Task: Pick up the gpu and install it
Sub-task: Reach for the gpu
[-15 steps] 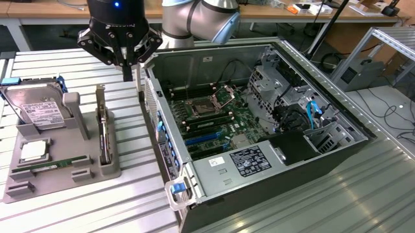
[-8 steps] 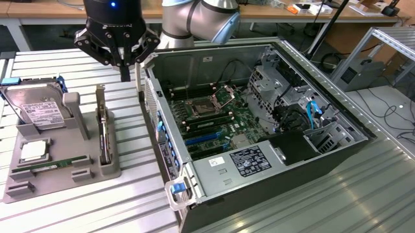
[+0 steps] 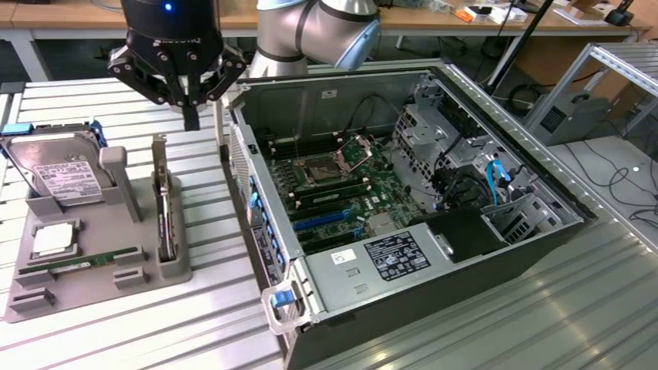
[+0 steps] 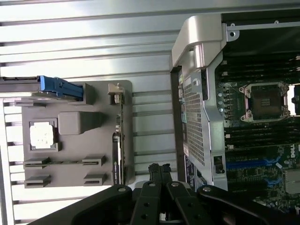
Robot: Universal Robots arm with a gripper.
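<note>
Exterior view: the gripper (image 3: 191, 116), pressed together and empty, hung over the table (image 3: 206, 324). The gpu (image 3: 159, 193) stood on edge in the tray (image 3: 103, 285), at 7 o'clock from it. Wrist view: the gripper (image 4: 159, 169) was apart from the gpu (image 4: 117, 145), beside the case (image 4: 197, 103).

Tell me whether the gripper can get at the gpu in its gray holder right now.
Probably yes. The gripper hangs in the air near the gpu, whose top edge stands bare in the gray holder; nothing lies between. Its jaws are shut, so they must open first.
</note>
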